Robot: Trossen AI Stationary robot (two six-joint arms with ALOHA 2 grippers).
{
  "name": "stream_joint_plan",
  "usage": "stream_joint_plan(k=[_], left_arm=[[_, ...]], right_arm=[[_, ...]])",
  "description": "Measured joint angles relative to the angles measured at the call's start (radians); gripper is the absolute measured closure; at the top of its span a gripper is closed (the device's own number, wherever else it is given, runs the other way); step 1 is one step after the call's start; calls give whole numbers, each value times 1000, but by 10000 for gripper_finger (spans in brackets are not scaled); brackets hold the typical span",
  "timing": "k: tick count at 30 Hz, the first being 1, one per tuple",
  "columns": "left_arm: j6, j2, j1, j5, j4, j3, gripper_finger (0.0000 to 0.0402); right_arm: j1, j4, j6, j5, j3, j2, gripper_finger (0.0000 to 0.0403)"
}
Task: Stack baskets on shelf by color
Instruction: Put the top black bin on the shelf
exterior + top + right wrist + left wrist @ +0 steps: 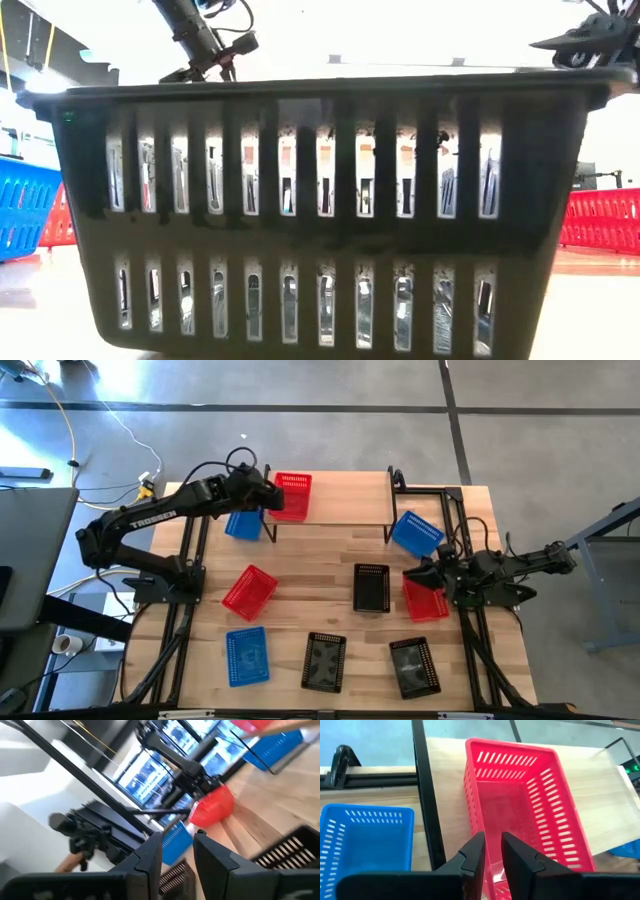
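At the shelf's (340, 500) left end, we see the left pincer (491, 862) just above the near wall of a red slotted plastic basket (291, 494). The right pincer (425, 576), fingers apart, hangs by the counter's (330, 625) right edge, partly hiding another red basket (428, 603).

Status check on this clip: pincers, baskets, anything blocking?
Left pincer just above red basket, on the shelf. Right pincer at another red basket on table, grip unclear. Nothing blocking the shelf top.

one basket (292, 495) on the shelf (345, 500) at its left end, eight baskets on the table (305, 555) around and before it
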Motion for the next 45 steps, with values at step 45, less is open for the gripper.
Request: stream_joint_plan(k=[45], left_arm=[[497, -157, -188, 195, 53, 0, 346]], right_arm=[[0, -571, 659, -60, 594, 797, 304]])
